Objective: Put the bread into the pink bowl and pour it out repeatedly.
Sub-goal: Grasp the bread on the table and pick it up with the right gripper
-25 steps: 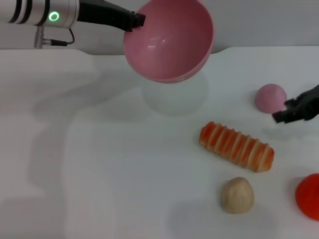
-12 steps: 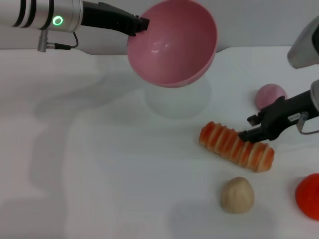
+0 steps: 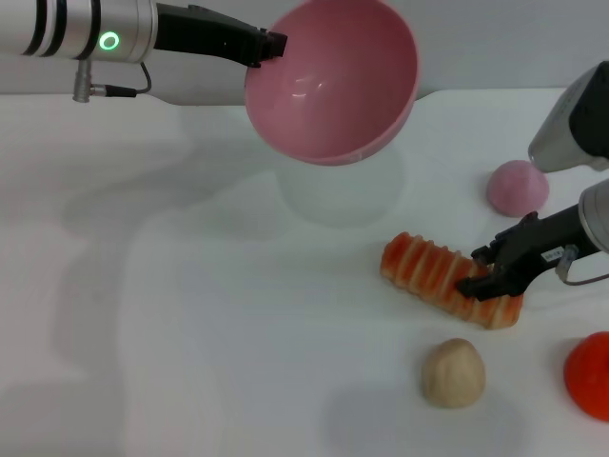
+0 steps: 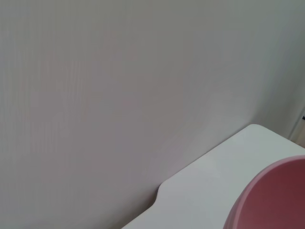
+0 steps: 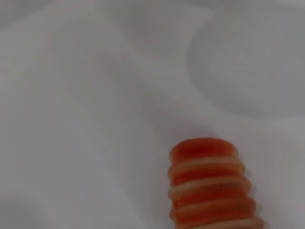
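Right gripper (image 3: pixel 483 269): down at the table now, black fingers spread either side of the striped loaf near its right-hand end, jaws parted and straddling, no squeeze visible yet.
Bread (image 3: pixel 449 280): lying flat on the white table (image 3: pixel 190 333), right of centre, striped side up, angled so its far end points up-left toward the bowl's shadow. In the right wrist view the bread (image 5: pixel 212 183) runs straight away from the camera, so the approach looks lined up along its length.
Left gripper (image 3: pixel 259 43): high at the back, pinched onto the near-left rim of the bowl and carrying it clear of the table.
Pink bowl (image 3: pixel 333 81): held aloft and tipped, mouth facing forward and up, nothing inside. A sliver of its rim (image 4: pixel 274 200) shows in the left wrist view.
Neighbours: 1 small tan bun (image 3: pixel 453 373) just in front of the loaf, 1 pink dome (image 3: pixel 518 187) behind the right arm, 1 red piece (image 3: pixel 588 375) at the right edge.
Step in hand: grasping the loaf, by my reading.
How to do it well: close across the short width, not along the length. The grip sits near 1 end, so the loaf may droop or swing on the lift; firm, even pressure and a straight rise should help. Keep the lower finger off the bun.
After that: the bowl will likely need levelling so the loaf stays in.
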Controlling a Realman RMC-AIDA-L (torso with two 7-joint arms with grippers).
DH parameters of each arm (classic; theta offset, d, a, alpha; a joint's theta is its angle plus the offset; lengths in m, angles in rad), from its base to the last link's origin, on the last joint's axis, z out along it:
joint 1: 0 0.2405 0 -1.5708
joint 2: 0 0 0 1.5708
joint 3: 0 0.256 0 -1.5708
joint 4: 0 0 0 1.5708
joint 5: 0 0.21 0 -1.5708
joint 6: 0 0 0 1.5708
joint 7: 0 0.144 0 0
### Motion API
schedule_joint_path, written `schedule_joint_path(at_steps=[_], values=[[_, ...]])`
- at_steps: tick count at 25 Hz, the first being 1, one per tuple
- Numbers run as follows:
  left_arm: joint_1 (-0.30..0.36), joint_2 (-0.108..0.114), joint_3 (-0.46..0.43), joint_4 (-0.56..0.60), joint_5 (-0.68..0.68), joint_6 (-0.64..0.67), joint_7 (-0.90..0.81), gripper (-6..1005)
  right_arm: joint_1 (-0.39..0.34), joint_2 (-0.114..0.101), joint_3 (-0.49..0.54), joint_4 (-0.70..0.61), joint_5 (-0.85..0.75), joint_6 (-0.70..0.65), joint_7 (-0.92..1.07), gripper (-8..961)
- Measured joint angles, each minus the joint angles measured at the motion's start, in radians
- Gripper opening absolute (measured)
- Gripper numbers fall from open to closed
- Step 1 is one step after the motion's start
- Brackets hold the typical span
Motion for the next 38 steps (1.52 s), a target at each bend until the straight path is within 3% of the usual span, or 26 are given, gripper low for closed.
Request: schedule_joint_path(at_steps=[23,28,38], values=[[0.0,-0.003,0.039,0.0,-0.028,-0.013,-0.009,74,-0.003,0.0,-0.078,0.088,0.0,0.109,-0.003,511],[0.002,-0.003,0.039,-0.005,-0.028,-0.013,-0.003,75,-0.004,0.002,-0.087,0.081,0.001,0.119,-0.005,367],[0.002,-0.002,0.04,-0.007,-0.028,-0.013,0.0,78,-0.004,0.003,-0.101,0.066,0.002,0.122,-0.005,302]])
